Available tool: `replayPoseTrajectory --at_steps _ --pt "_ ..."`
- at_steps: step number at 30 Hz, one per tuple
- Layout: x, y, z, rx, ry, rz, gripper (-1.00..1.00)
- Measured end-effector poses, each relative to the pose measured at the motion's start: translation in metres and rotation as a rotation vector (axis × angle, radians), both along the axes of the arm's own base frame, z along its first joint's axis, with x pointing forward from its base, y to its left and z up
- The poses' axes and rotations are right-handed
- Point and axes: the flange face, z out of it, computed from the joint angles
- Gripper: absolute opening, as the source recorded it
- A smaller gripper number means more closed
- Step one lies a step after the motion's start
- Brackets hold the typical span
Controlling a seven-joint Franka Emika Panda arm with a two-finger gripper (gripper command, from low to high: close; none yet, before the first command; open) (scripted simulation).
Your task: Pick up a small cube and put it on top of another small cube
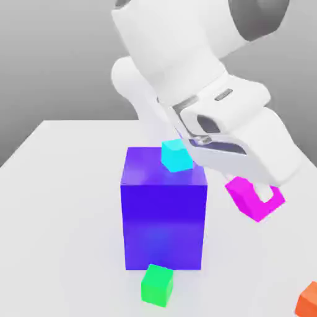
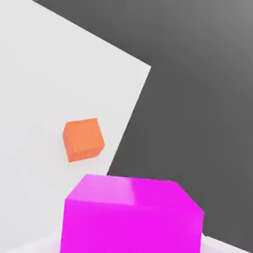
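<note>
The small cube (image 1: pixel 243 194) is plain magenta-pink and sits at the exterior view's right, just under the white hand. My gripper (image 1: pixel 259 199) is shut on the small cube, and a white finger (image 1: pixel 268 195) shows against its side. In the hand view the small cube (image 2: pixel 131 217) looms very close. Whether it touches the table I cannot tell. A small orange cube (image 1: pixel 308 299) lies at the exterior view's lower right and also appears in the hand view (image 2: pixel 83 139) on the table beyond the held cube.
A big blue-purple cube (image 1: pixel 164 217) stands mid-table to the held cube's left in the exterior view. A cyan cube (image 1: pixel 176 155) is at its top back edge and a green cube (image 1: pixel 156 285) lies in front. The white table (image 1: pixel 62 217) ends near the orange cube.
</note>
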Motion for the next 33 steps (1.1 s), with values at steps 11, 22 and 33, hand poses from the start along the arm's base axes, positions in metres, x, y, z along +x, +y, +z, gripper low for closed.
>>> replayPoseTrajectory --at_steps 11,22,33 --pt "-0.071 0.020 0.124 0.006 -0.338 0.201 -1.00" --pt "-0.118 0.078 0.139 -0.226 -0.529 0.410 -1.00" --pt "-0.089 0.094 0.031 -0.516 -0.443 0.582 -1.00"
